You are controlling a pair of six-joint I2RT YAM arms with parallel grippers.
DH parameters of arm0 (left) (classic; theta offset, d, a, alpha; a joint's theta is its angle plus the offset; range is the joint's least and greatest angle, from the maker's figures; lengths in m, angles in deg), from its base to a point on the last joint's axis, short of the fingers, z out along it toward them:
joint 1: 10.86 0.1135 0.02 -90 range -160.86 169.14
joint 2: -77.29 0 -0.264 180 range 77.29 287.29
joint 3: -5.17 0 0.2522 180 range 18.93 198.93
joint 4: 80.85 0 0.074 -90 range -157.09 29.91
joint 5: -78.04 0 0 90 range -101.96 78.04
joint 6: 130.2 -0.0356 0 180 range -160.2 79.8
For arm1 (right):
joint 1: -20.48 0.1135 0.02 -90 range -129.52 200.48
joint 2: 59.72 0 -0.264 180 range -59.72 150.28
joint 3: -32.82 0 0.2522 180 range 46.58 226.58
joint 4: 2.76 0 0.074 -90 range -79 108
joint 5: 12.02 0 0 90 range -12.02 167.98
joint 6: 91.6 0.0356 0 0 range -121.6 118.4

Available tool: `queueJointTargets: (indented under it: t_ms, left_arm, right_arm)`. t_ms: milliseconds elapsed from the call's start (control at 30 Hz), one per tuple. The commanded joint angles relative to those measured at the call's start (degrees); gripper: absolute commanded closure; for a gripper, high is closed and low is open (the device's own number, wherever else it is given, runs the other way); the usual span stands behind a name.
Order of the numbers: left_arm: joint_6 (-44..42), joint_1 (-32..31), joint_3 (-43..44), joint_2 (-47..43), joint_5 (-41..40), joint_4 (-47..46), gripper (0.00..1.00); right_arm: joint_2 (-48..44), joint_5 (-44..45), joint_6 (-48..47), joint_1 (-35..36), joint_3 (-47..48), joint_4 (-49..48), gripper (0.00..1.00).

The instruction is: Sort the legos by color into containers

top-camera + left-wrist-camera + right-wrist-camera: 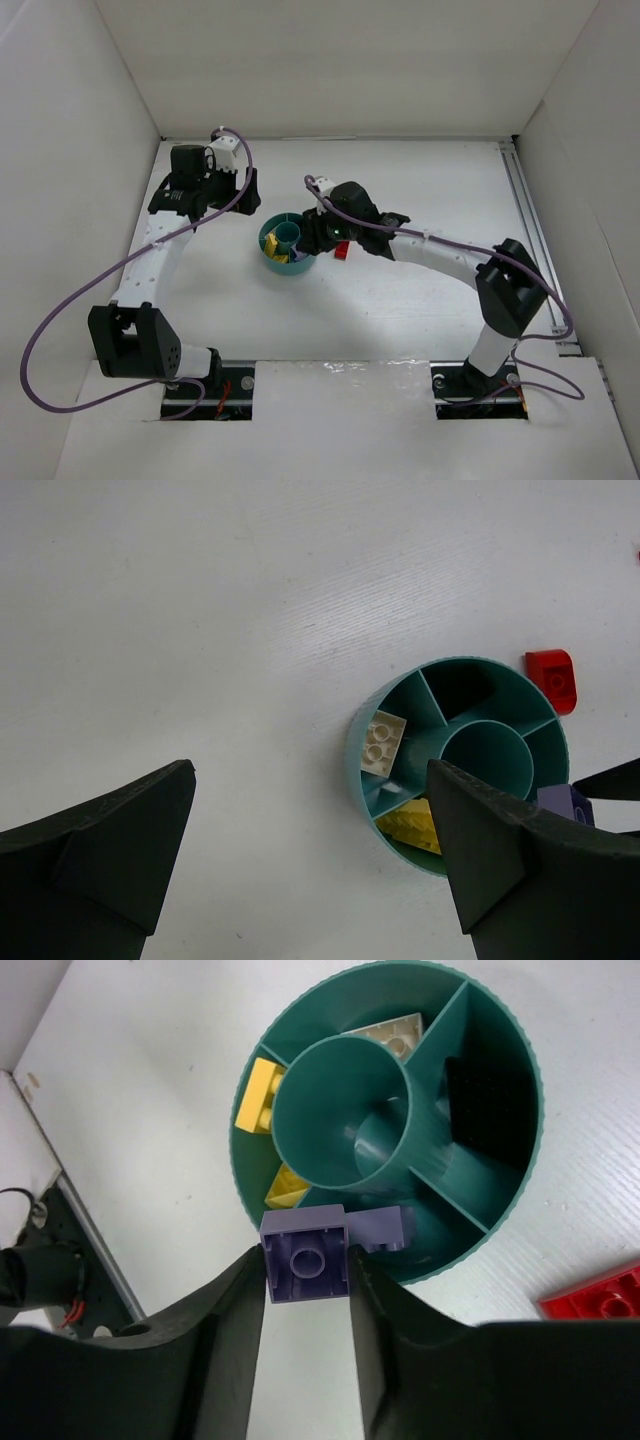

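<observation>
The teal round dish (272,262) stands mid-table; it also shows in the left wrist view (355,770) and the right wrist view (530,1170). My right gripper (306,1265) is opening around a lavender brick (306,1256), underside up, over the dish's near rim. A second lavender brick (383,1228) lies in the section below it. Yellow bricks (256,1095), a white brick (392,1032) and a black brick (487,1090) lie in other sections. A red brick (597,1300) lies on the table beside the dish. My left gripper (310,855) is open and empty, left of the dish.
White walls enclose the table on the left, back and right. A metal rail (530,220) runs along the right side. Purple cables (60,320) loop off both arms.
</observation>
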Motion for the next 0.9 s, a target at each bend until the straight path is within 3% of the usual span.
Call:
queueJointTargets:
  t_ms: [0,133,267,367,500,667,767,800,867]
  left_arm:
    - [-0.5,0.3,0.3,-1.4,-0.3,-1.7,0.01]
    - [-0.5,0.3,0.8,-1.4,-0.3,-1.7,0.01]
    - [-0.5,0.3,0.8,-0.8,-0.3,-1.7,0.01]
    - [-0.5,0.3,1.3,-0.8,-0.9,-2.2,0.01]
    - [1.0,0.3,0.2,-1.9,-3.5,-5.3,0.01]
    - [4.8,0.3,0.3,-1.1,-8.1,-7.3,0.01]
    - [5.5,0.3,0.9,-0.4,-8.8,-7.3,0.01]
    - [5.5,0.3,1.6,0.2,-9.4,-7.3,0.01]
    - [6.1,0.3,2.1,0.2,-10.2,-7.3,0.01]
  right_arm:
    - [0.9,2.7,-1.2,0.1,2.8,-3.9,0.56]
    - [-2.2,2.7,-1.8,0.1,2.1,-4.5,0.38]
    - [-7.3,3.5,-0.4,-2.3,0.5,-4.5,0.32]
    - [-12.4,8.9,1.2,-5.9,-1.6,-2.5,0.3]
    - [-13.2,19.0,6.2,-7.3,0.4,10.2,0.27]
    - [-10.5,16.6,14.2,-8.4,1.4,18.2,0.14]
    - [-5.7,14.6,18.8,-9.1,5.9,21.5,0.17]
    - [-3.6,14.6,19.9,-9.8,8.0,25.5,0.23]
    - [3.4,14.6,21.0,-10.4,16.1,31.4,0.25]
